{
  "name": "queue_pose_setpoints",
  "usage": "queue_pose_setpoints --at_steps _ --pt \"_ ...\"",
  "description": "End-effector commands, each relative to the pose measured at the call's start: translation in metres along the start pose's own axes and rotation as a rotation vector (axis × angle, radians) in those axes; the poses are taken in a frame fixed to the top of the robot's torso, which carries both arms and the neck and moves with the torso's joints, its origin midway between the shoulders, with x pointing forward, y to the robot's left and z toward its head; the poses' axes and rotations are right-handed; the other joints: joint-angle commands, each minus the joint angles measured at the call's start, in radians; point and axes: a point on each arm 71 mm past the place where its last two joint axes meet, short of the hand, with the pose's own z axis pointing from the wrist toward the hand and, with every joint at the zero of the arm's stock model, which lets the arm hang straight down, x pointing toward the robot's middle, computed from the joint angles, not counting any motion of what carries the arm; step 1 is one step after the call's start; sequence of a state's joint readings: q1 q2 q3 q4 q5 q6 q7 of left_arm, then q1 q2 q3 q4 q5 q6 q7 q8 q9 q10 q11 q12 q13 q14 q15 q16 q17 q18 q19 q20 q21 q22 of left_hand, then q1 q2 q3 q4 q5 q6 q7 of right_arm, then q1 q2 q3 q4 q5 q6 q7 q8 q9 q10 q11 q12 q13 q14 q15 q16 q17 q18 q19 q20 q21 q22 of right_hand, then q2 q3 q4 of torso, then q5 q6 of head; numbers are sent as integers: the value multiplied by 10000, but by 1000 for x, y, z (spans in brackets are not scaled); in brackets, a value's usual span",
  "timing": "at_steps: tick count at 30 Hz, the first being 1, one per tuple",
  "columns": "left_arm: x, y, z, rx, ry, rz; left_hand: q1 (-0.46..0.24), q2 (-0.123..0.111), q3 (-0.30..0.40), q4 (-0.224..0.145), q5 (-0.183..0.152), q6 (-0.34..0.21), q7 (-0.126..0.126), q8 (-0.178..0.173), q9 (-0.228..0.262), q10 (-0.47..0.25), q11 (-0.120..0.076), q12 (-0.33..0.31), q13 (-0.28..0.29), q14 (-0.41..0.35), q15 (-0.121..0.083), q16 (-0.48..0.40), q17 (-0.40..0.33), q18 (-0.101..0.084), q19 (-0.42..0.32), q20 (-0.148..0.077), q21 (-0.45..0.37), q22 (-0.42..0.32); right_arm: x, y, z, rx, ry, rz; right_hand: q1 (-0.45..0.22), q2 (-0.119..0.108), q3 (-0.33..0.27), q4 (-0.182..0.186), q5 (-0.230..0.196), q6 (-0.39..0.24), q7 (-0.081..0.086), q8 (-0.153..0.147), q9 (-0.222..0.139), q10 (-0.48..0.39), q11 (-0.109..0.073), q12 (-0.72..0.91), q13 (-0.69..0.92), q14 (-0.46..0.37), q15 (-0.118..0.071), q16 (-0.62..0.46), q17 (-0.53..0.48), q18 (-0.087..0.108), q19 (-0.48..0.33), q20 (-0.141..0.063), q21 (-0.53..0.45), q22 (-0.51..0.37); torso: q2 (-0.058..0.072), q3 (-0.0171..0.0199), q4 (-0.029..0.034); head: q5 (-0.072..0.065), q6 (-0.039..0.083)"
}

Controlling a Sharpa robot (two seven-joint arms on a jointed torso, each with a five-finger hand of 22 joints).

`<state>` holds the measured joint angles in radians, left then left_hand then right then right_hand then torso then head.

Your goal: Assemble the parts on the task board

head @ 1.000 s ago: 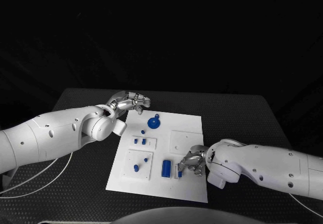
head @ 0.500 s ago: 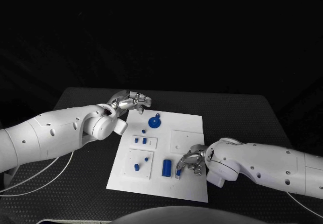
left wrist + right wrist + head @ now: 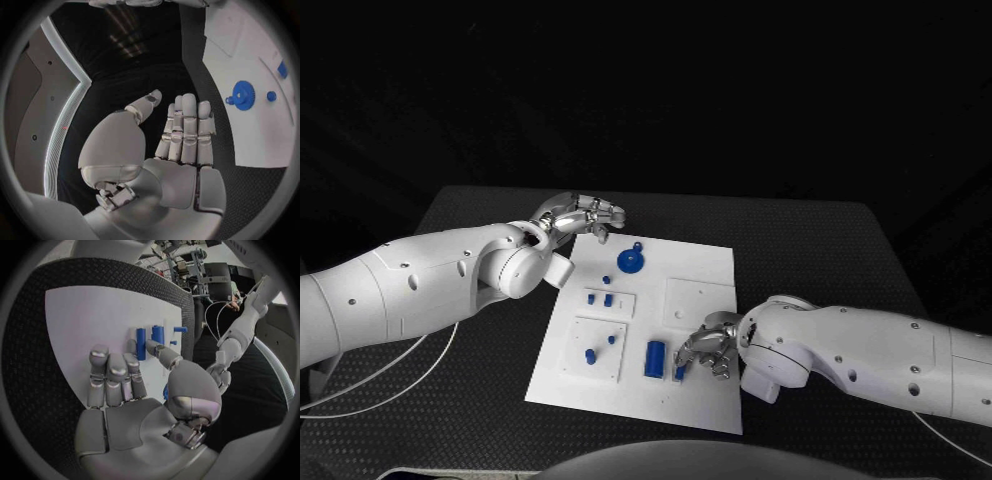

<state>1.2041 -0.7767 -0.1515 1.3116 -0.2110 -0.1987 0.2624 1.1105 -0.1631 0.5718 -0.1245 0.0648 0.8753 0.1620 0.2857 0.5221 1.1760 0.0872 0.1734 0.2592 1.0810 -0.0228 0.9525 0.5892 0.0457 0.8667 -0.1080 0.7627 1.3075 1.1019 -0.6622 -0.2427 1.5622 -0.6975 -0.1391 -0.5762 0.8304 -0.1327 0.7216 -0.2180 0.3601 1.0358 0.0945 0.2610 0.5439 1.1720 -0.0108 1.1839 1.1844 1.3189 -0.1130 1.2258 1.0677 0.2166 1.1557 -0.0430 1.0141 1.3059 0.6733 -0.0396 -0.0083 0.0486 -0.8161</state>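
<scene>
Stuff you can't really make out here

The right hand (image 3: pixel 707 352) sits over the board's (image 3: pixel 689 400) right edge and covers part of the small blue piece (image 3: pixel 681 372) beside it, so no telling if the fingers touch it. The little parts (image 3: pixel 599 299) near the board's left edge are too tiny to identify. In the left wrist view the board's (image 3: pixel 250 60) far side gets cut off at the circle's rim.

You have a black table (image 3: pixel 473 400) with a fine textured, mesh-like surface under everything. Two thin white cables (image 3: pixel 380 385) loop across its near left part. In the right wrist view, cluttered equipment (image 3: pixel 187 260) stands beyond the table's far edge.
</scene>
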Motion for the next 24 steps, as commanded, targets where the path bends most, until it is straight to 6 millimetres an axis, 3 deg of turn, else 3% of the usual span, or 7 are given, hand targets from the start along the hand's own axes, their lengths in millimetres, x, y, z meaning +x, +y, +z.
queue_pose_setpoints --at_steps 1,20,23,24 --pt "3 -1 1 73 197 -35 -77 -7 -6 76 -51 -37 42 37 -12 -60 34 64 11 -10 43 -39 12 163 18 -88 -56 207 6 6 -1 -339 334 -128 -67 24 -55 -32 -31 101 5 42 10 -2 -47 3 7 -6 -68 -35 14 452 -22 -28 -19 -2 0 1 1 10 -20" --pt "3 -1 1 56 186 -30 -76 -5 -6 84 -51 -45 44 40 -15 -67 36 66 11 -11 45 -42 15 164 16 -87 -56 206 6 8 -1 -511 200 -375 -76 13 -85 -61 -53 115 -3 52 9 -25 -56 -16 -9 -11 -78 -40 17 452 -30 -26 -17 2 -3 0 -4 27 -22" --pt "3 -1 1 55 190 -31 -77 -5 -7 85 -51 -46 44 40 -16 -68 37 66 11 -11 45 -42 15 164 16 -86 -56 206 6 9 -1 -556 153 -455 -144 -167 -171 -7 -519 87 -1 41 -4 -78 -55 -61 -41 -23 -81 -57 17 452 -37 -23 -28 -4 -2 4 -4 35 -13" --pt "3 -1 1 54 190 -31 -77 -5 -7 86 -51 -48 45 40 -16 -68 37 66 11 -11 45 -42 15 164 16 -86 -56 206 6 9 -1 -586 126 -531 -300 -239 -426 11 -890 53 7 32 -10 -124 -45 -96 -68 -30 -75 -62 23 452 -40 -17 -25 -1 -2 5 -3 34 -16"
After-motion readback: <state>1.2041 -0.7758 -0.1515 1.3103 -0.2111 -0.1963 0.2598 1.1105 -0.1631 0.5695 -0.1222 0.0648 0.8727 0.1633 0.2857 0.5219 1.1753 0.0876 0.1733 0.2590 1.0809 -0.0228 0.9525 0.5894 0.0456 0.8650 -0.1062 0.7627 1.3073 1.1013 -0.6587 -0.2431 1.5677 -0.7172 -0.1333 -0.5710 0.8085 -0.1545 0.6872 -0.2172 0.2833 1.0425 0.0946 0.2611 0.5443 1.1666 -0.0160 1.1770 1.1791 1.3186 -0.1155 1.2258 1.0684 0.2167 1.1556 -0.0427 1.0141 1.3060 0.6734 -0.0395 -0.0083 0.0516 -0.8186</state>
